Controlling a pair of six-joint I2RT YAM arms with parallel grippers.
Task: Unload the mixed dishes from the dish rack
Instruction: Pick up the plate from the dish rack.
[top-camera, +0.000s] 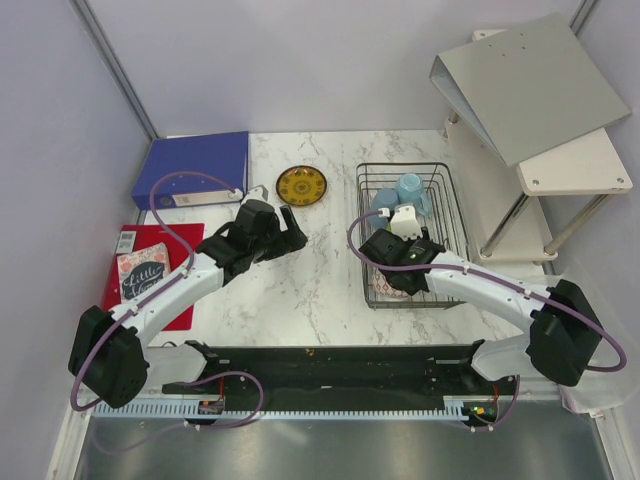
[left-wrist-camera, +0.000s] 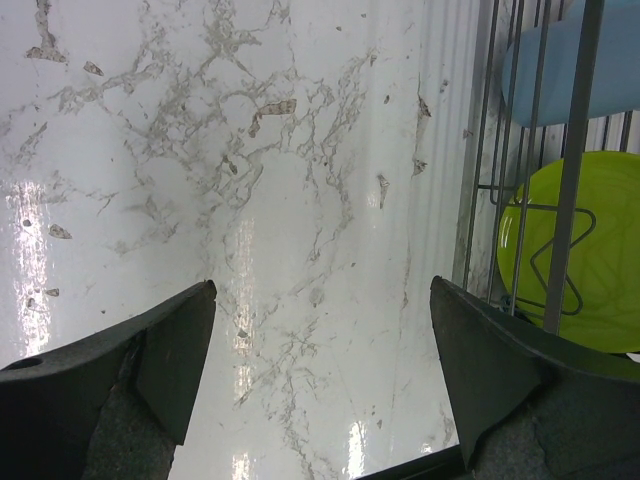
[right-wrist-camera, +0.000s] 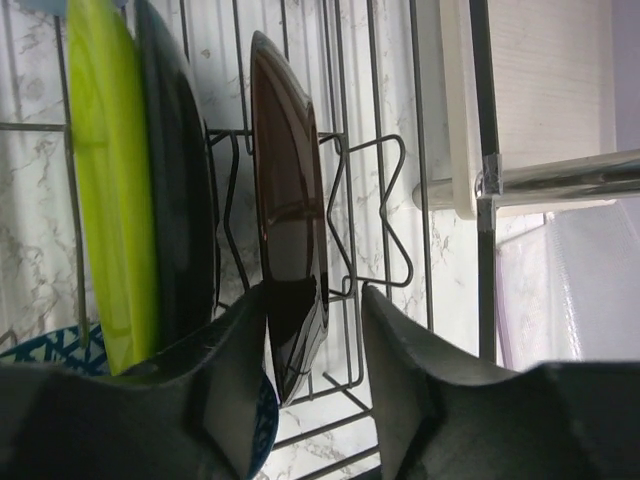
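Right end effector (right-wrist-camera: 312, 297) open astride dark plate (right-wrist-camera: 285, 200) rim; close squarely, lift vertically. Left end effector (left-wrist-camera: 322, 290) open, empty.

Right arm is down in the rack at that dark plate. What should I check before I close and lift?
1. Right gripper straddles the dark plate: ok, its edge sits between the fingers.
2. Jaws shut on the plate: not ok, a gap shows on one side.
3. Clearance from the black plate: ok, they stand apart with a slot wire between them.
4. Dark plate free of the rack wires: cannot tell, the fingers hide part of its rim.
5. Left gripper out of the way: ok, it is open and empty over the table, outside the rack.
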